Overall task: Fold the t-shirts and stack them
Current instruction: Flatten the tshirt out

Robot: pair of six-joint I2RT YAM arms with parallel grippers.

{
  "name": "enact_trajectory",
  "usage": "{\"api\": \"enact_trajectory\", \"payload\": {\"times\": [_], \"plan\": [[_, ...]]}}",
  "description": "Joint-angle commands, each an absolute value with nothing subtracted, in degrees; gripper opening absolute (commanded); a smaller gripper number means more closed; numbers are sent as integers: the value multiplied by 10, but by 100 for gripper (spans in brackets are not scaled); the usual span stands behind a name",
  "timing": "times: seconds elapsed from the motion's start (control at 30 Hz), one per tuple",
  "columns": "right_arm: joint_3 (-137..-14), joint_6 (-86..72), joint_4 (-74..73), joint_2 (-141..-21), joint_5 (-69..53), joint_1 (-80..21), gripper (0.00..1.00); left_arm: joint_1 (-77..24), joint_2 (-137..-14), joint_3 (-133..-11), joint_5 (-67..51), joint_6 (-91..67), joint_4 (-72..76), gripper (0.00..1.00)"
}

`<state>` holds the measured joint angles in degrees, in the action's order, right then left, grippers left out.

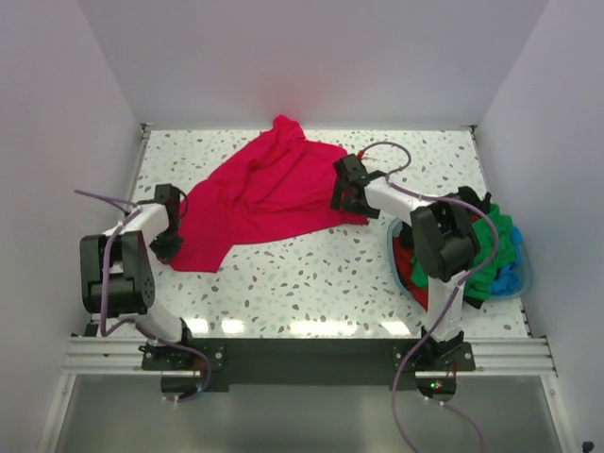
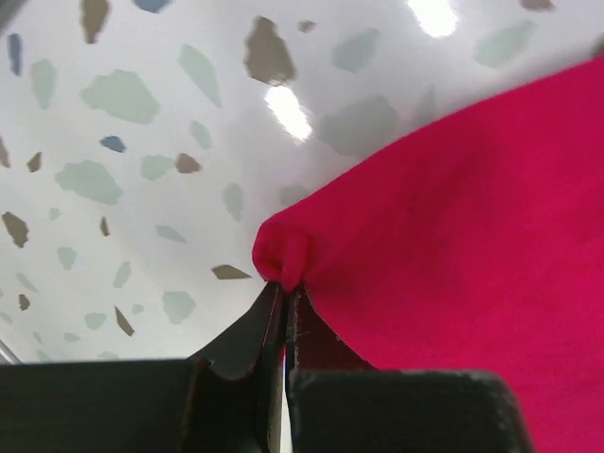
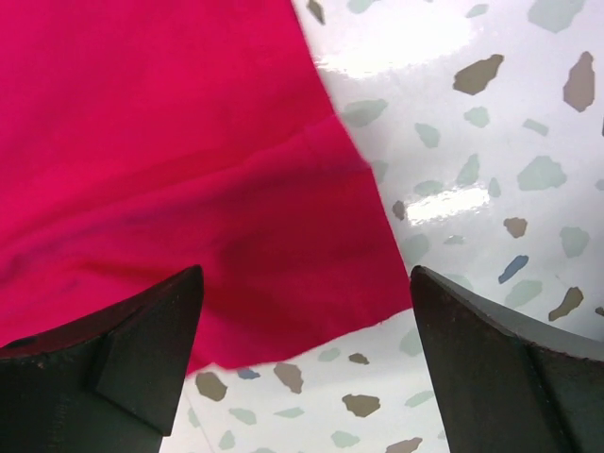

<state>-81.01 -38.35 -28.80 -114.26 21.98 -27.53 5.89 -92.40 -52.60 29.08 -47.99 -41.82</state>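
Here the crimson t-shirt [image 1: 269, 193] sprawls across the upper middle of the top view. It looks like soft, light cloth that should sag and drag. The left gripper [image 2: 283, 294] is clenched on its left-hand edge; the right gripper [image 3: 304, 283] gapes, released, over the right-hand hem — likely the corner to pinch

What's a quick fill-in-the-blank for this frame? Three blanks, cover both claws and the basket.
1. The left claw is ____ on a corner of the crimson t-shirt.
2. The right claw hangs ____ above that shirt's edge.
3. The blue basket stands on the robot's ____ side.
Missing: shut; open; right.
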Motion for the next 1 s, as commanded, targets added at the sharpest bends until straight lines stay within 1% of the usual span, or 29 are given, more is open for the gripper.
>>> {"api": "enact_trajectory", "payload": {"times": [0.0,0.2,0.4,0.5,0.57,0.67,0.73,0.8,0.9,0.93,0.97], "plan": [[-796,-401,-278,-1114,236,-266,95,96,-905,-541,323,-505,-446,0],[-761,-383,-255,-1105,195,-265,93,98,-896,-542,319,-498,-437,0],[-728,-356,-276,-1070,223,-265,91,98,-910,-552,320,-499,-442,0],[-706,-351,-266,-1056,206,-266,88,98,-906,-552,312,-497,-437,0],[-693,-352,-261,-1056,184,-269,87,98,-904,-551,307,-494,-433,0],[-686,-349,-250,-1067,185,-286,86,98,-899,-548,301,-490,-426,0],[-691,-351,-246,-1087,168,-288,84,99,-898,-546,303,-489,-426,0],[-695,-359,-243,-1102,165,-289,76,98,-899,-542,301,-490,-426,0],[-696,-370,-247,-1107,175,-292,66,98,-897,-541,301,-490,-427,0],[-694,-373,-250,-1107,184,-294,61,99,-896,-541,300,-490,-427,0],[-691,-381,-251,-1100,191,-294,50,98,-896,-541,299,-491,-428,0]]}}
